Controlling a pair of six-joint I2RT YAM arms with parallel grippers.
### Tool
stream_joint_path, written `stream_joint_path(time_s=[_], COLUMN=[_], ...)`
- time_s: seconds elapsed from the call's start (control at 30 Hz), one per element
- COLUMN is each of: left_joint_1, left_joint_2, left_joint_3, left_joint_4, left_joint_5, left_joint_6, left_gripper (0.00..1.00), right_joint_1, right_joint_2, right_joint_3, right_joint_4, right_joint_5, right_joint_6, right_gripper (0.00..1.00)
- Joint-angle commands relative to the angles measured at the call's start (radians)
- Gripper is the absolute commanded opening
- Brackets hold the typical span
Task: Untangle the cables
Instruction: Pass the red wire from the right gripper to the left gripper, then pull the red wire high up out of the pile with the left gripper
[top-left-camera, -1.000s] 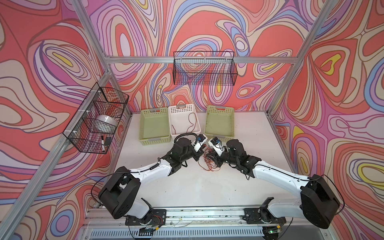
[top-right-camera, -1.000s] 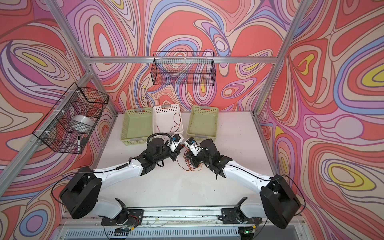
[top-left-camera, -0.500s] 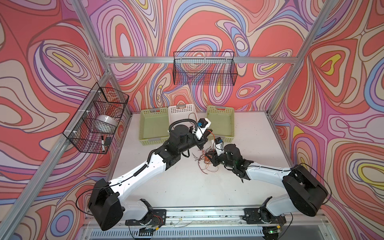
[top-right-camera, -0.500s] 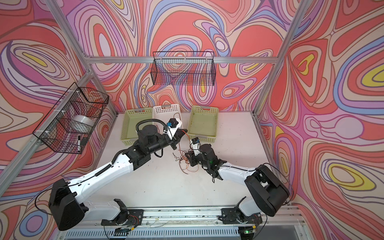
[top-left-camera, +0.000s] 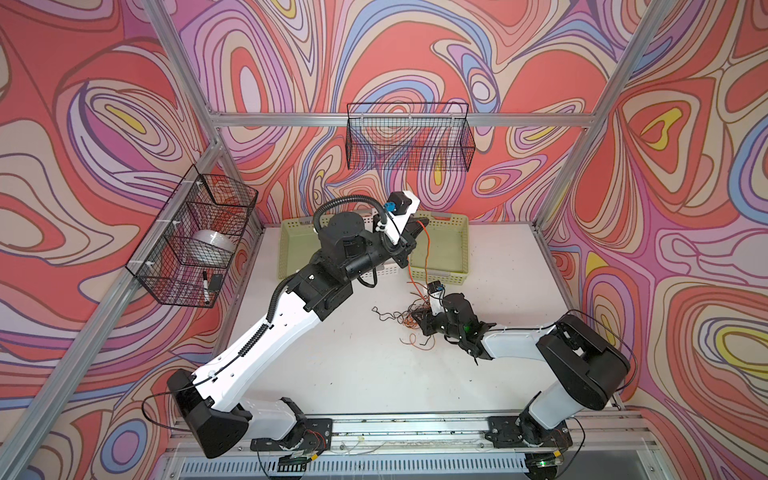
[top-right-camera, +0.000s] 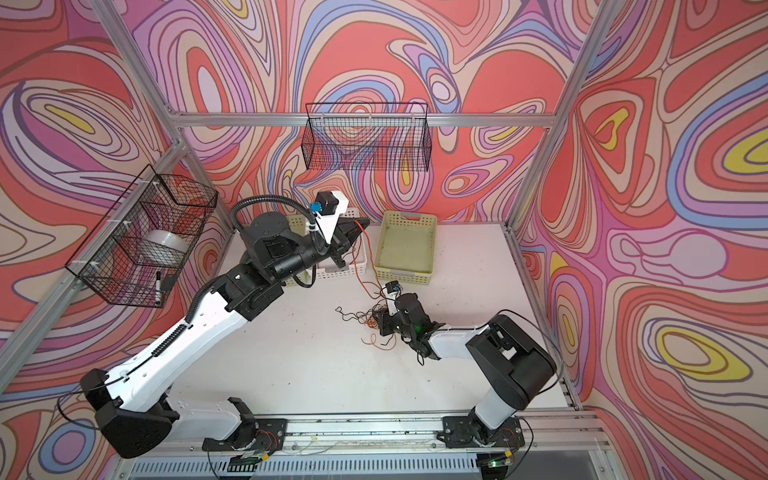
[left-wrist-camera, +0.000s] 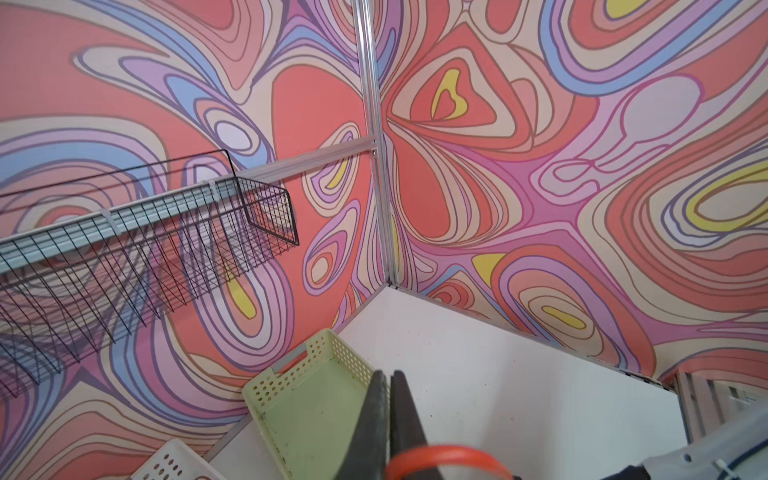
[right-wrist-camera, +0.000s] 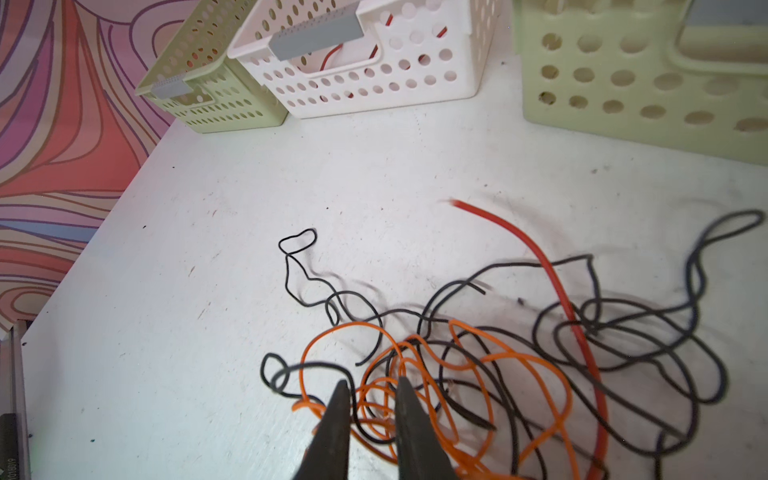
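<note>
The left gripper (left-wrist-camera: 385, 376) is up in the air by the green basket (top-left-camera: 455, 249). Its jaws are pressed together on the red cable (right-wrist-camera: 557, 286), which drops to the tangle (top-left-camera: 409, 318) on the white table (top-left-camera: 353, 365). The right gripper (right-wrist-camera: 370, 380) sits low there, jaws narrowly apart astride orange cable (right-wrist-camera: 353, 323) loops.

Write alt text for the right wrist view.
The right gripper, jaws apart, straddles orange cable loops tangled with black cable and crossed by a red cable on the white table. A white basket and green baskets stand beyond.
</note>
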Motion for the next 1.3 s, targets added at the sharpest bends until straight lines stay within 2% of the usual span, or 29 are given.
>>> stream_joint_path(time_s=[0.0,0.3,0.5,0.67,0.8,0.97,1.1,1.27], left_joint_1=[0.006,0.033,0.050,0.059,0.062,0.067,0.074,0.078], left_joint_2=[0.019,0.061,0.099,0.143,0.171,0.237,0.250,0.288], left_joint_3=[0.087,0.283,0.391,0.499,0.546,0.680,0.696,0.778], left_joint_4=[-0.057,-0.133,-0.154,-0.171,-0.118,-0.150,-0.064,-0.058], left_joint_5=[-0.026,-0.025,-0.027,-0.041,-0.079,-0.133,-0.181,-0.207], left_joint_6=[0.022,0.009,-0.014,-0.024,-0.035,-0.020,-0.041,-0.036], left_gripper=[0.00,0.00,0.00,0.00,0.00,0.00,0.00,0.00], right_joint_1=[0.002,0.002,0.002,0.002,0.002,0.002,0.003,0.003], right_joint_2=[0.033,0.057,0.062,0.087,0.099,0.114,0.130,0.137], right_joint_3=[-0.019,-0.033,-0.066,-0.052,-0.076,-0.073,-0.069,-0.073], right_joint_4=[0.005,0.040,0.119,0.103,0.167,0.174,0.173,0.177], right_joint_5=[0.010,-0.003,-0.027,-0.026,-0.037,-0.043,-0.038,-0.016], right_joint_6=[0.019,0.023,0.023,0.019,0.032,0.027,0.034,0.031], right_gripper=[0.18,0.19,0.26,0.27,0.29,0.30,0.31,0.38])
